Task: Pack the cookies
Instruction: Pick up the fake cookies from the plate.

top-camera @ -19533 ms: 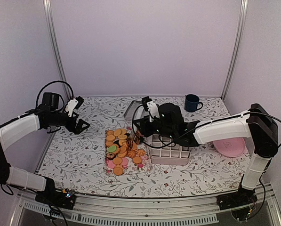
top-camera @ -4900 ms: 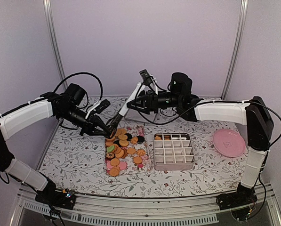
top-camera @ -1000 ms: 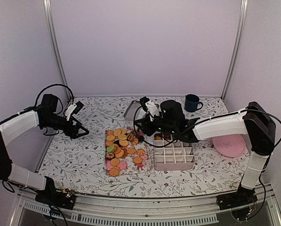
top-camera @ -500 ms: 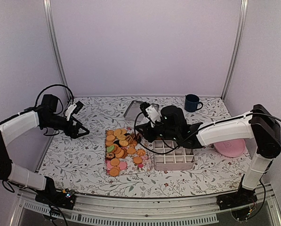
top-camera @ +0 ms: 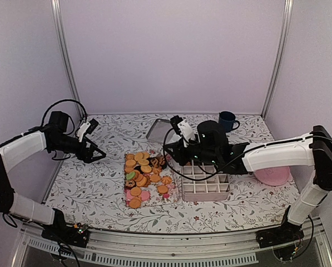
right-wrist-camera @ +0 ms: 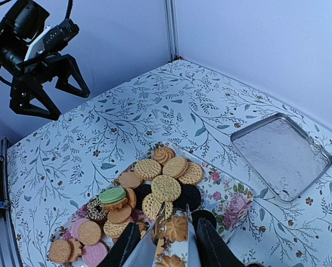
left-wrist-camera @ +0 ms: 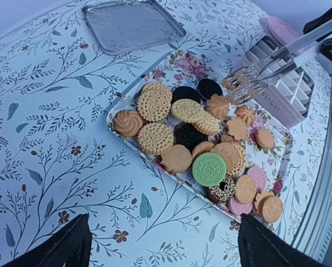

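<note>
- Top external view: small round flat cookies (top-camera: 145, 177), mostly orange-golden, are heaped on a rectangular floral tray (top-camera: 173, 194). A white divided box (top-camera: 206, 189) stands just beside the tray, on its right.
- The right gripper (top-camera: 181, 157) is set at the tray's far right corner, between pile and box. The left gripper (top-camera: 97, 156) is held well apart, to the left of the tray. The right arm is judged the nearer to both pile and box.
- Left wrist view: the left gripper is spread wide, with nothing between its fingers (left-wrist-camera: 71, 245). The pile lies ahead of it. Silver metal tongs (left-wrist-camera: 266, 69) reach in from the box side, tips over the orange cookies at that tray edge.
- Right wrist view: the right gripper is clamped on the tongs, which lie between its dark fingers (right-wrist-camera: 207, 239). The tong tips are drawn narrow, directly above a flower-shaped orange cookie (right-wrist-camera: 178, 228) at the near edge of the pile. Whether that cookie is pinched cannot be told.
- Judgement: the coming move turns on a short sideways carry from pile to box.
</note>
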Controlling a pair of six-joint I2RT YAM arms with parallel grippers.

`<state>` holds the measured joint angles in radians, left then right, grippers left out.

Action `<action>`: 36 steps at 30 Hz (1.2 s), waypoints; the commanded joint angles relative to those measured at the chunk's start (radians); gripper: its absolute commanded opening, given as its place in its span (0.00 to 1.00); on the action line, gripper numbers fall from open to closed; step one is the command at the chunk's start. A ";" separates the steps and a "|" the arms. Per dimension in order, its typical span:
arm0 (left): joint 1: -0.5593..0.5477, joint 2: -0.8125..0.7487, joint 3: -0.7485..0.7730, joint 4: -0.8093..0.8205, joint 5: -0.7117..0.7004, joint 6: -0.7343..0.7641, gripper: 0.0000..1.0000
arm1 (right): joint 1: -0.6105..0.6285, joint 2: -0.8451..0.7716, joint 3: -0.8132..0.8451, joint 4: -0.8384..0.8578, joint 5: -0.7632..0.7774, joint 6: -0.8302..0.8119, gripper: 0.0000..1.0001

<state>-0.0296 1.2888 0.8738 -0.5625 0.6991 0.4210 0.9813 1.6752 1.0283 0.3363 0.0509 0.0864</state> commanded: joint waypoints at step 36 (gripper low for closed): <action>0.009 0.000 -0.022 0.015 0.034 0.004 0.91 | 0.021 -0.091 -0.109 -0.038 -0.015 0.076 0.44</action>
<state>-0.0296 1.2888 0.8673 -0.5610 0.7158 0.4213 0.9951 1.5787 0.9222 0.2691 0.0349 0.1452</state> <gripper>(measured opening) 0.912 0.444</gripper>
